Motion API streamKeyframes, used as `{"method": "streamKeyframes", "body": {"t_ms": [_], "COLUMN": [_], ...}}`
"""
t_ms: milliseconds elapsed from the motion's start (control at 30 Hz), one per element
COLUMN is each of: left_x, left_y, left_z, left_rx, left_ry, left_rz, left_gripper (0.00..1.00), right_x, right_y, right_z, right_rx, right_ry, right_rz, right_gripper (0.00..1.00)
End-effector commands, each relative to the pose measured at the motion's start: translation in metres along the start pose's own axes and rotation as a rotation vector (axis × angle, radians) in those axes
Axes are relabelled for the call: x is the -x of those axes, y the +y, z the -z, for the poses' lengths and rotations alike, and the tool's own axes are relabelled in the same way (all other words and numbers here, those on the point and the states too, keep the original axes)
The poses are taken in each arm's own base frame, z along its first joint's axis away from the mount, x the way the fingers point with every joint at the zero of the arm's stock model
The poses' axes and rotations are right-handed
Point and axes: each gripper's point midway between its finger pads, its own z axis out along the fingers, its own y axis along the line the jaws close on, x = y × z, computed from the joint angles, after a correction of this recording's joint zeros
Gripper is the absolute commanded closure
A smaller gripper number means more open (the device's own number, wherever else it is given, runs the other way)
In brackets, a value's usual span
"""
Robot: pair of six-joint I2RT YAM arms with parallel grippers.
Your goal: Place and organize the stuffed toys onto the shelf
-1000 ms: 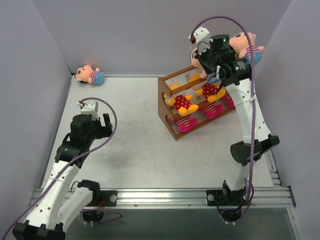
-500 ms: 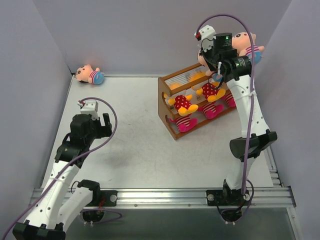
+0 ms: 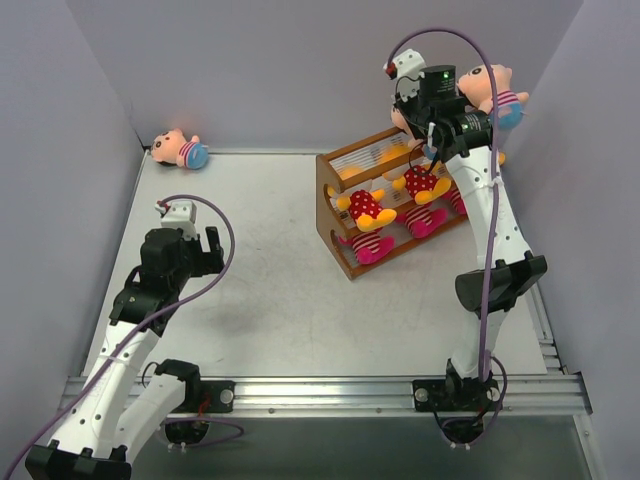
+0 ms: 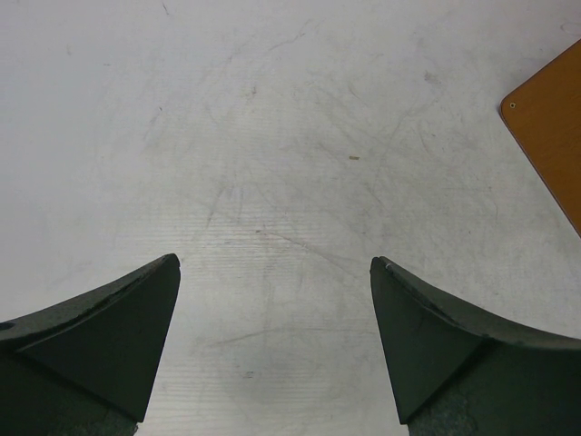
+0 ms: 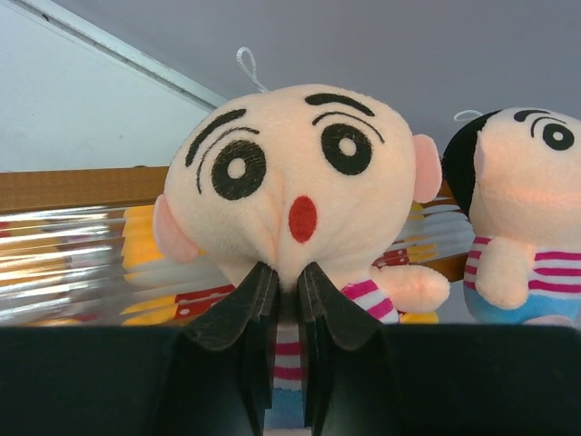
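My right gripper (image 5: 289, 272) is shut on the neck of a peach-faced boy doll (image 5: 290, 182) and holds it upright over the top tier of the wooden shelf (image 3: 330, 200). In the top view the gripper (image 3: 425, 112) hides most of that doll (image 3: 400, 118). A second boy doll (image 3: 490, 90) sits at the right end of the top tier and also shows in the right wrist view (image 5: 526, 200). Two yellow-limbed red dolls with white dots (image 3: 365, 207) sit on the middle tier and magenta-limbed striped dolls (image 3: 370, 247) on the bottom tier. Another boy doll (image 3: 180, 150) lies in the back left corner. My left gripper (image 4: 275, 263) is open and empty above the table.
Grey walls close in the table at the back and on both sides. The shelf's wooden rail (image 5: 73, 186) and its pale rods lie just behind the held doll. A corner of the shelf's side panel (image 4: 549, 127) shows at the right of the left wrist view.
My right gripper has sunk a little and moved back over the shelf's top tier with the boy doll in it. The left arm has not moved.
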Motion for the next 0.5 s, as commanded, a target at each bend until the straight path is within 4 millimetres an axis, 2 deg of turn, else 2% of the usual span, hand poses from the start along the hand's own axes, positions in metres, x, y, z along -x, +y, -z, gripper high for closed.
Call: {"method": "streamKeyframes", "body": {"t_ms": [0,133,200,367,400,467], "left_x": [0.019,0.019,0.020,0.019,0.020,0.020], "left_y": [-0.001,-0.001,-0.001,-0.001,-0.001,-0.001], "left_z": [0.001,0.001,0.002,0.002,0.002,0.002], "left_rx": [-0.004,-0.007,-0.007,-0.006,-0.005,-0.008], "left_ry": [-0.064,-0.064,-0.069,-0.067,-0.067,-0.068], "left_rz": [0.002,-0.001,0.000,0.000,0.000,0.000], "left_gripper": [0.06,0.06,0.06,0.06,0.06,0.06], "right_x": [0.008,0.007,0.008,0.013,0.013,0.015], "right_y": [-0.014,-0.013,-0.013,-0.016,-0.015,-0.014], "right_z": [0.003,0.002,0.003,0.010,0.010,0.012], "right_rx": [-0.055,-0.053,-0.050,-0.056,-0.055,-0.047], "right_ry": [-0.028,-0.032,-0.035,-0.054,-0.056,-0.064], "right_rz": [-0.034,-0.046,-0.049,-0.064,-0.068,-0.069], "right_gripper": [0.85,0.80,0.74,0.66,0.60,0.56]}}
